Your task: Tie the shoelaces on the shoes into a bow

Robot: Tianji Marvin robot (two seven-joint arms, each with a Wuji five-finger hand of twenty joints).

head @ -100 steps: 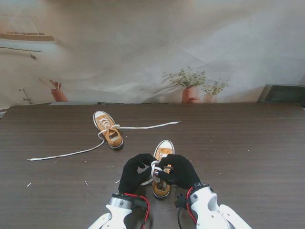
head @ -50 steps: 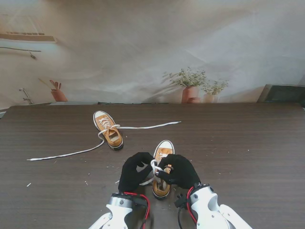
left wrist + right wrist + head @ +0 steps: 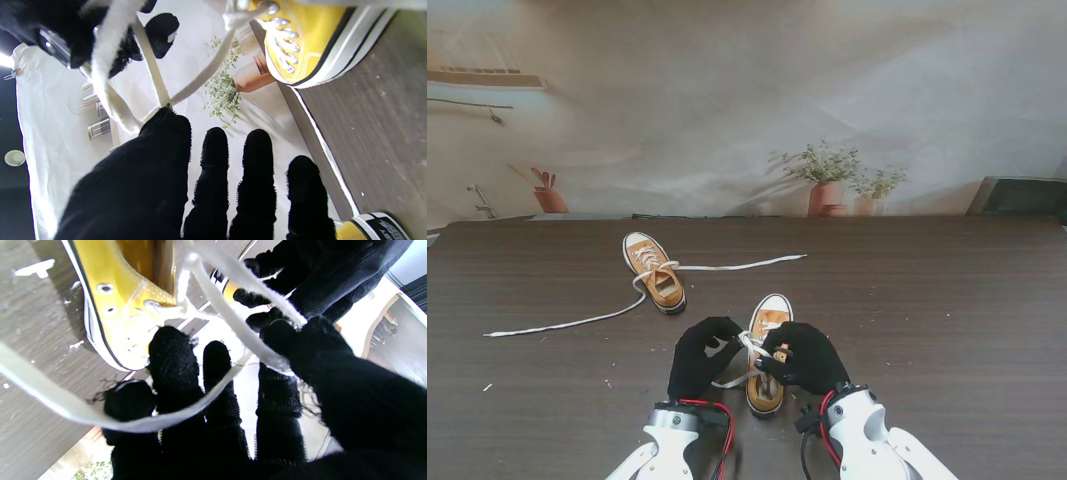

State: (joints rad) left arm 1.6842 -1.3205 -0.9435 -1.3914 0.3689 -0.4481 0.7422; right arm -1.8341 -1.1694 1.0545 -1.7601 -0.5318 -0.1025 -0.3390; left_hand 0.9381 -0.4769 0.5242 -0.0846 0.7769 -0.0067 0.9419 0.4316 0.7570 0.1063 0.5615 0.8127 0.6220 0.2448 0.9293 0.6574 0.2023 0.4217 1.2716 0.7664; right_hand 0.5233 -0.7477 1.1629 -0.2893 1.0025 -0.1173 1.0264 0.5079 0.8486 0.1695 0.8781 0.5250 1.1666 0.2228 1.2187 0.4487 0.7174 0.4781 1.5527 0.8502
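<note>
The near yellow shoe [image 3: 771, 316] lies between my two black-gloved hands, toe pointing away from me. My left hand [image 3: 698, 356] sits at its left side and pinches a white lace [image 3: 199, 79] at the thumb tip [image 3: 165, 115]. My right hand [image 3: 806, 358] is over the shoe's right side, with the lace [image 3: 160, 421] draped across its fingers [image 3: 173, 373] and a strand held at the thumb [image 3: 300, 336]. A loop of lace [image 3: 733, 380] hangs between the hands. The far yellow shoe [image 3: 654, 270] lies untied, its long laces [image 3: 567, 322] spread over the table.
The dark wooden table [image 3: 947, 300] carries small white specks near its left front. Potted plants [image 3: 827, 180] and a printed backdrop stand behind the table's far edge. The far shoe's other lace [image 3: 747, 264] runs to the right.
My left hand has shifted a little to the left, drawing the lace out from the shoe. The right hand has barely moved.
</note>
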